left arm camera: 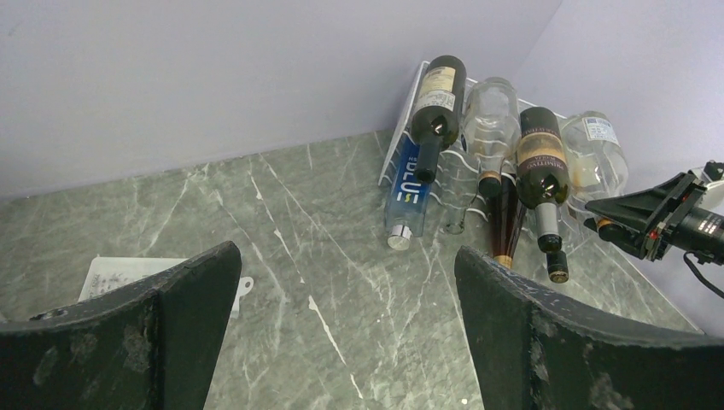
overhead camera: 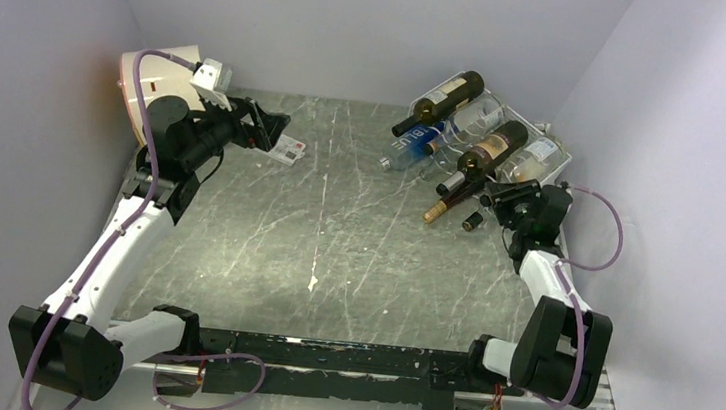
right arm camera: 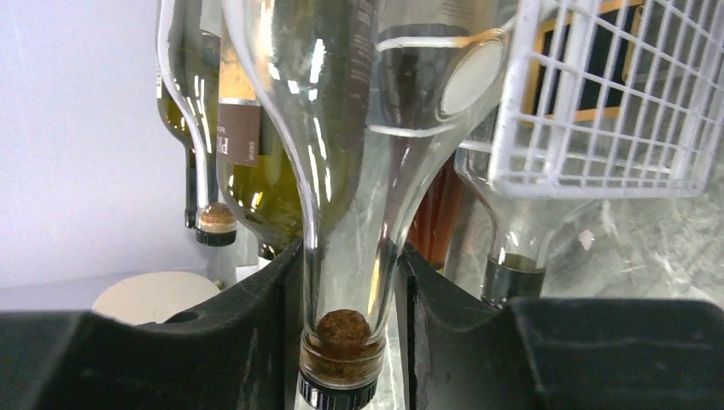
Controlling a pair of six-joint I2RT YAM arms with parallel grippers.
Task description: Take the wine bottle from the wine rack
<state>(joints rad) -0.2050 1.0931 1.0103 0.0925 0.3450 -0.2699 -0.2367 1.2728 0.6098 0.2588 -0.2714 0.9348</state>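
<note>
The right pincer [right arm camera: 346, 290] is pinched on the neck of a clear glass wine bottle [right arm camera: 341, 154], with one dark finger pressed to each side just above the corked mouth. The lip runs off the bottom edge of the right wrist view and the bottle's body is cut off at the top. The white grid of the wine rack [right arm camera: 598, 128] fills the upper right of that view, but how the bottle sits in its cradle cannot be seen there.

In the top view the rack [overhead camera: 561, 164] stands in the upper right corner of the surface [overhead camera: 334, 253]. The right pincer [overhead camera: 494, 191] covers the bottle's neck, so only its pale body [overhead camera: 536, 157] shows, still lying on the rack. A dark bottle [left arm camera: 440, 94], a blue-labelled bottle [left arm camera: 408, 184] and a brown-labelled bottle [left arm camera: 540, 158] lie alongside. Glass over glass makes the clear ones between them hard to tell apart.

The left pincer [left arm camera: 346, 256] is spread wide with nothing between its fingers, whose lower parts are cut off by the bottom edge of the left wrist view. In the top view it hangs at the upper left [overhead camera: 271, 126], well apart from the rack. The arm partly hides a cream drum [overhead camera: 150, 79] behind it. A white card [left arm camera: 119, 275] lies on the surface, half hidden by one finger, and its print is too small to read.
</note>
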